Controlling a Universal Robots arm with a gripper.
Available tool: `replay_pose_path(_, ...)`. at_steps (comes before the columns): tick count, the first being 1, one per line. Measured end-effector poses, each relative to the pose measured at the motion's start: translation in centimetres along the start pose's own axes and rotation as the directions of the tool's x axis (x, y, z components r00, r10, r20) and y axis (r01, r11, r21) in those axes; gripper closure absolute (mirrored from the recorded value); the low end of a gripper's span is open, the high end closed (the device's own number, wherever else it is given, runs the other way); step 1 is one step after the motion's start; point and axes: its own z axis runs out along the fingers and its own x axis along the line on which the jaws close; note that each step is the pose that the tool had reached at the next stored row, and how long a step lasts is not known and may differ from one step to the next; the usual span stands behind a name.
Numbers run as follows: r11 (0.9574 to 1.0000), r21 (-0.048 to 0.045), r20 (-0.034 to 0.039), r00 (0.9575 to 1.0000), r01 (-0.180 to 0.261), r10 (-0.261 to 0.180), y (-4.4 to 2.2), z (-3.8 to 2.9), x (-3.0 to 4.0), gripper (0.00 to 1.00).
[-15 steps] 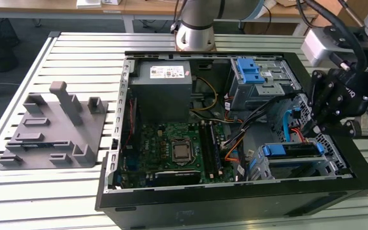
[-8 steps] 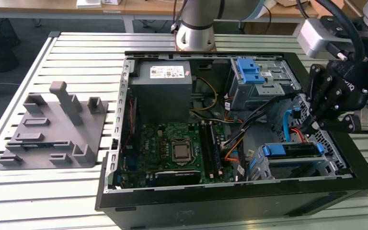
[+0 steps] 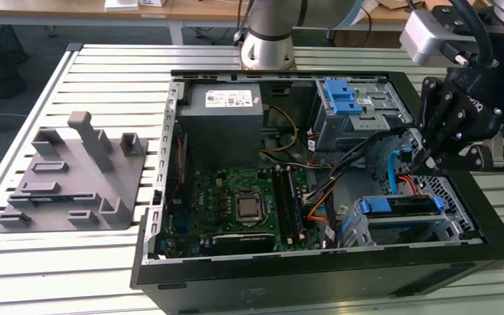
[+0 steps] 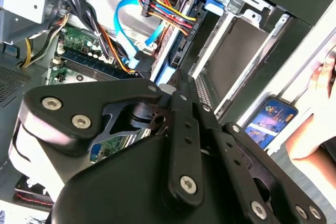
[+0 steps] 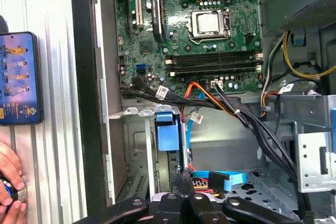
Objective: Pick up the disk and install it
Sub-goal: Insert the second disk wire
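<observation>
Gripper (image 3: 422,161) hangs above open case (image 3: 160,216), at exterior view's right, between far drive cage (image 3: 357,111) and near bay. Fingers clenched. Disk (image 3: 398,205) sits in near-right bay, blue carrier showing, just below gripper. Phone (image 5: 20,77) and hand (image 5: 10,187) on table (image 5: 52,51) beside case.

Slatted metal table (image 3: 86,262) w/ open PC case (image 3: 322,279); grey fixture block (image 3: 68,177) beside it; phone (image 5: 18,77).

Green motherboard (image 5: 199,30); blue latch (image 3: 342,98); black case (image 3: 322,282); grey fixture (image 3: 73,177).
</observation>
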Motion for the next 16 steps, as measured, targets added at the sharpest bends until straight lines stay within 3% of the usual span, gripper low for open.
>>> replay_pose_path(4, 1.0, 0.0044, -0.0022, 1.0, 0.0, 0.0, 0.18, -0.26, -0.71, 0.89)
replay_pose_path(9, 0.9999, 0.0102, -0.0147, 0.9999, 0.0, 0.0, 0.51, -0.34, -1.79, 0.89)
replay_pose_path(13, 0.9999, 0.0113, -0.0233, 0.9997, 0.0, 0.0, 0.58, -0.37, -2.4, 0.89)
replay_pose_path(16, 0.9999, 0.0123, -0.0336, 0.9994, 0.0, 0.0, 0.61, -0.38, -2.74, 0.89)
